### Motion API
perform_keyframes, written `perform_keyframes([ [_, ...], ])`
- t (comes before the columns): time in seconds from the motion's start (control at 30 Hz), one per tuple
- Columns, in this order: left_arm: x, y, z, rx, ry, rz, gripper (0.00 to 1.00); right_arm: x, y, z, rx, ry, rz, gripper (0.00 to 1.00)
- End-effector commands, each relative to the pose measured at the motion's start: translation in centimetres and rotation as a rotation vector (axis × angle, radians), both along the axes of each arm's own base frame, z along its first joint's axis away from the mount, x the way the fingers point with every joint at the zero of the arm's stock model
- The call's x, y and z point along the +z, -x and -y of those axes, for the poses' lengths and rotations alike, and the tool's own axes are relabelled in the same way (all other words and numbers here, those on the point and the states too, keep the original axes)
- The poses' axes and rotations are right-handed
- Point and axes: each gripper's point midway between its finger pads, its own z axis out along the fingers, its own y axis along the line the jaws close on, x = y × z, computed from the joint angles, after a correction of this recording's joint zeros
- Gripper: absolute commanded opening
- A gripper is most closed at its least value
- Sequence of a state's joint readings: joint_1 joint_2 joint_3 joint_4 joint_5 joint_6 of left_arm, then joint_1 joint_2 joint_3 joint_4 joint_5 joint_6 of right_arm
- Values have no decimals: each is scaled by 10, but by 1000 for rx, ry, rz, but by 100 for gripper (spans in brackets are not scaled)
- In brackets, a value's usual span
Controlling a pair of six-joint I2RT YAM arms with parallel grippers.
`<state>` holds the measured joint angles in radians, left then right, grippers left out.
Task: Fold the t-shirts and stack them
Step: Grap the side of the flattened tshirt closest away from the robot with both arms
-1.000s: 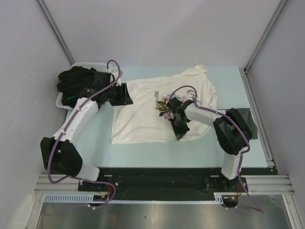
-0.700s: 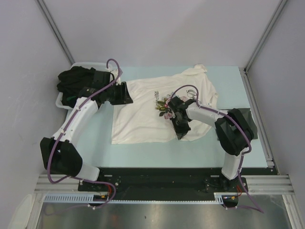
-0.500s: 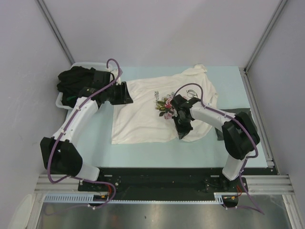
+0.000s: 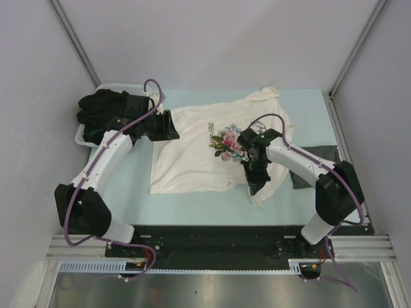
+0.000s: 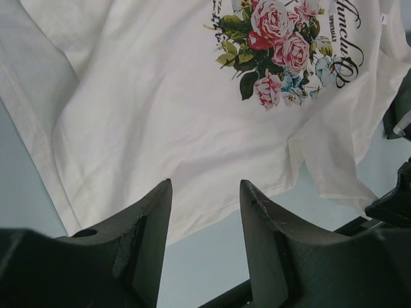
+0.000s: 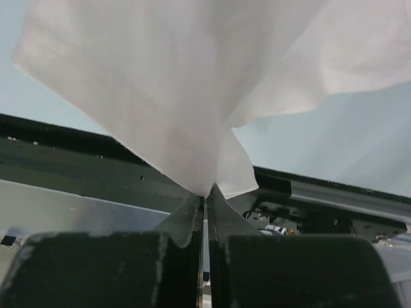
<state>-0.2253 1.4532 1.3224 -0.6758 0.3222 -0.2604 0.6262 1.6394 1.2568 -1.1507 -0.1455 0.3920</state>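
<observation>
Left arm (image 4: 106,157): rises from its near-left base, forearm slanting forward and inward. Left gripper (image 4: 172,126) (image 5: 205,192): tilted down toward the right, jaws parted with nothing between them. Right arm (image 4: 302,163): leans out from its near-right base, dark elbow out to the right, forearm running inward to the left. Right gripper (image 4: 255,185) (image 6: 205,196): pointing almost straight down, jaws closed tight on a pinch of the cream t-shirt (image 4: 186,154) (image 6: 160,96).

Cream rose-print tee (image 4: 192,157) spread mid-table, near-right corner lifted — black tees (image 4: 103,112) heaped far left, grey tee (image 4: 321,153) right.
</observation>
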Motion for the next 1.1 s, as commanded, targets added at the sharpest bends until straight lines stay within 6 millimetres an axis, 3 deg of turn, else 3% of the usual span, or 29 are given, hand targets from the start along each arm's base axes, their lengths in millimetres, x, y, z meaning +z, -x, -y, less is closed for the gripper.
perform_keyframes([
  [0.0, 20, -4, 7, -32, 22, 65, 52, 30, 24, 14, -31, 6, -36, 0],
  [0.2, 20, -3, 7, -33, 26, 69, 52, 47, 42, 26, -36, 13, -51, 0],
  [0.47, 20, -3, 8, -36, 35, 69, 52, 53, 65, 42, 10, 76, -108, 0],
  [0.63, 20, -4, 10, -40, 41, 65, 52, 33, 56, 25, 21, 62, -125, 0],
  [0.77, 21, -3, 9, -40, 37, 67, 52, 2, 54, 5, 65, 94, -167, 0],
  [0.87, 22, -1, 8, -38, 33, 67, 52, -18, 53, 2, 80, 154, -192, 0],
  [1.07, 24, 2, 5, -37, 20, 79, 52, -31, 52, -1, 98, 195, -175, 0],
])
